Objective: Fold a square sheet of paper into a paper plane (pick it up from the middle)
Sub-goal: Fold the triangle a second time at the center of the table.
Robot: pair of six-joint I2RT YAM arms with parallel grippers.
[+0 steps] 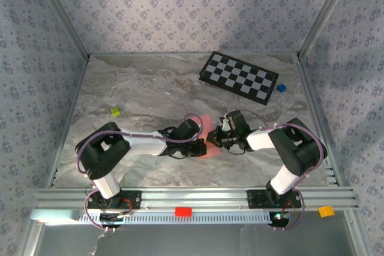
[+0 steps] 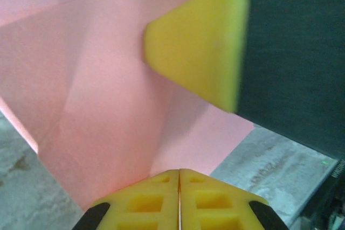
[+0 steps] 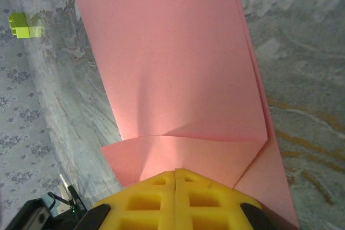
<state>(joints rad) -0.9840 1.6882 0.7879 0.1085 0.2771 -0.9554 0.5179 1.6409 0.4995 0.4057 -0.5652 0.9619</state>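
The pink square sheet of paper [image 1: 206, 129], creased and partly folded, lies mid-table between both grippers. My left gripper [image 1: 201, 143] comes in from the left. In the left wrist view its yellow fingertips [image 2: 161, 179] are shut, with a raised fold of the sheet [image 2: 108, 95] running into them. My right gripper [image 1: 217, 138] comes in from the right, and its yellow pad [image 2: 199, 47] rests against the paper. In the right wrist view the right gripper [image 3: 176, 173] is shut, its tips down on a folded flap of the sheet [image 3: 178, 68].
A black-and-white checkered board [image 1: 239, 77] lies at the back right with a small blue block [image 1: 281, 88] beside it. A green block [image 1: 115, 111] [image 3: 24, 24] sits at the left. A red block [image 1: 183, 211] and an orange block [image 1: 326, 210] rest on the front rail.
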